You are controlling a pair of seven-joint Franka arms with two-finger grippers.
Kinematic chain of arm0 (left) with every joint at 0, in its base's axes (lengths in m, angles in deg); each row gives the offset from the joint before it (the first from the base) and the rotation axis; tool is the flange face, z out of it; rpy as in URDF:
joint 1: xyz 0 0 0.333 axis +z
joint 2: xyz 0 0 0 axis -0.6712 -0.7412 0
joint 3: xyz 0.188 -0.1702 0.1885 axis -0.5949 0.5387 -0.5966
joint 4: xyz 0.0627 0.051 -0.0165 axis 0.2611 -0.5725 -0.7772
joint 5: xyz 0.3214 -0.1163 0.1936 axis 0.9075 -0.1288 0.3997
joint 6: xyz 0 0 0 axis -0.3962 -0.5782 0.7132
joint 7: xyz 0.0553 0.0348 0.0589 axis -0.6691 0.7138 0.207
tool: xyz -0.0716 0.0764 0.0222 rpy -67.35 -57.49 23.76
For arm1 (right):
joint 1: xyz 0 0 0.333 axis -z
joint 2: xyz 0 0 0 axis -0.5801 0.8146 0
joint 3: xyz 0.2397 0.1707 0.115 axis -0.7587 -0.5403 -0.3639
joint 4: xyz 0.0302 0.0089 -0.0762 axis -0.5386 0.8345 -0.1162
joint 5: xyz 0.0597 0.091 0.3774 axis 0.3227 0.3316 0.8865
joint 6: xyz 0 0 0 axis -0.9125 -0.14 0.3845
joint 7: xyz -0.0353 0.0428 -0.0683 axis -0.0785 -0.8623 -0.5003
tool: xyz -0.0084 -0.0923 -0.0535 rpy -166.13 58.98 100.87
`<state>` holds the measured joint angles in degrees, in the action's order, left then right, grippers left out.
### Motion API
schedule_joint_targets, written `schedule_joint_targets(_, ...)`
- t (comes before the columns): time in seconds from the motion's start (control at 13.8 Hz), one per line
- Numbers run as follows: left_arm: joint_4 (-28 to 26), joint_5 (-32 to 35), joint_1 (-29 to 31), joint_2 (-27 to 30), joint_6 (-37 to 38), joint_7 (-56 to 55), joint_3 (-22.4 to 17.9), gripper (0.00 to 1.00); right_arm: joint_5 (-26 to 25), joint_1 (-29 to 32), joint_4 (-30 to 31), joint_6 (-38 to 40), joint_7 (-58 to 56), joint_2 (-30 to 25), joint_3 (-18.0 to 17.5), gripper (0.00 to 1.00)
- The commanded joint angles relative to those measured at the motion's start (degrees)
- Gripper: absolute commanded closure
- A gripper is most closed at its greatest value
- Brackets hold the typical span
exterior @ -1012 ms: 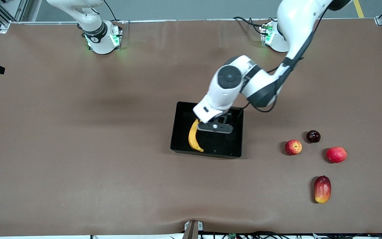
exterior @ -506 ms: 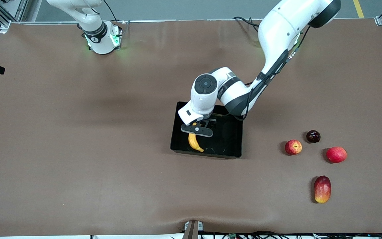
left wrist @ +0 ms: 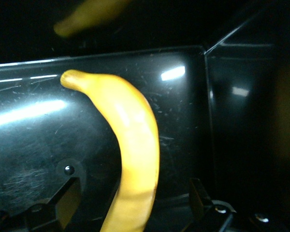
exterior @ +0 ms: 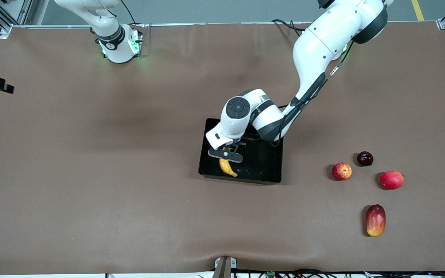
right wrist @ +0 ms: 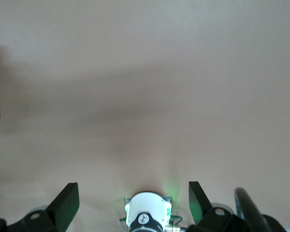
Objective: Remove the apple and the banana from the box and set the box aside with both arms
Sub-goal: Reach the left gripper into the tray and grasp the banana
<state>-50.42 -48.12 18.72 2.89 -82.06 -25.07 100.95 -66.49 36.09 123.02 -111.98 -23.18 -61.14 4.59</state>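
Both arms are glossy white with rounded shells; the left arm [exterior: 315,46] has dark grey joint bands, a round dark cap on its wrist joint and a thin black cable along its forearm. The right arm [exterior: 106,27] wears a black ring with a white mark, green lights glowing at its base. Each wrist view shows black fingers [right wrist: 67,203].

The left tool [exterior: 225,154] hides the banana's [exterior: 228,168] upper half.
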Motion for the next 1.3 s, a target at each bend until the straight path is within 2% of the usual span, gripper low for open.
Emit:
schedule_joint_targets(0.0,1.77,1.27,-4.15,-1.29,-0.64,-0.95,-4.27,0.48,0.06,0.59,-0.55,1.82,-0.34,1.88,0.11,0.0)
schedule_joint_targets(0.07,1.77,1.18,-4.77,-1.37,-0.64,-1.22,-4.8,0.69,0.06,0.16,0.5,1.12,0.18,1.88,0.11,0.0)
schedule_joint_targets(0.14,1.77,1.01,-4.77,-1.46,-0.64,-1.31,-4.81,0.85,0.15,-0.2,1.03,0.33,0.54,2.14,-0.06,0.0)
schedule_joint_targets(0.22,1.77,1.01,-4.77,-1.46,-0.64,-1.31,-4.81,0.96,0.41,-0.29,2.52,-0.81,1.15,2.06,-0.15,0.0)
schedule_joint_targets(0.29,1.86,1.01,-4.77,-1.46,-0.64,-1.31,-4.81,1.0,0.76,-0.29,4.01,-2.21,1.24,2.06,-0.24,0.0)
schedule_joint_targets(0.51,2.3,1.01,-4.77,0.2,-0.47,-1.13,-4.81,1.0,2.25,-0.64,6.04,-5.03,2.73,1.97,-1.64,0.0)
schedule_joint_targets(0.65,2.92,1.36,-4.69,1.52,0.23,-0.87,-4.72,1.0,4.44,-1.34,8.15,-5.74,9.82,1.97,-2.09,0.0)
schedule_joint_targets(0.87,3.09,0.74,-3.63,4.25,4.7,-0.52,-3.76,1.0,8.48,-3.62,8.77,-6.44,13.19,1.79,-2.44,0.0)
schedule_joint_targets(1.01,3.36,0.66,-3.37,6.61,6.38,-0.43,-3.75,1.0,9.46,-3.89,8.68,-6.79,18.09,1.71,-6.54,0.0)
schedule_joint_targets(1.23,3.27,-2.24,-1.01,11.44,8.13,0.88,-3.76,1.0,9.38,-4.94,9.47,-12.48,26.01,2.06,-13.14,0.0)
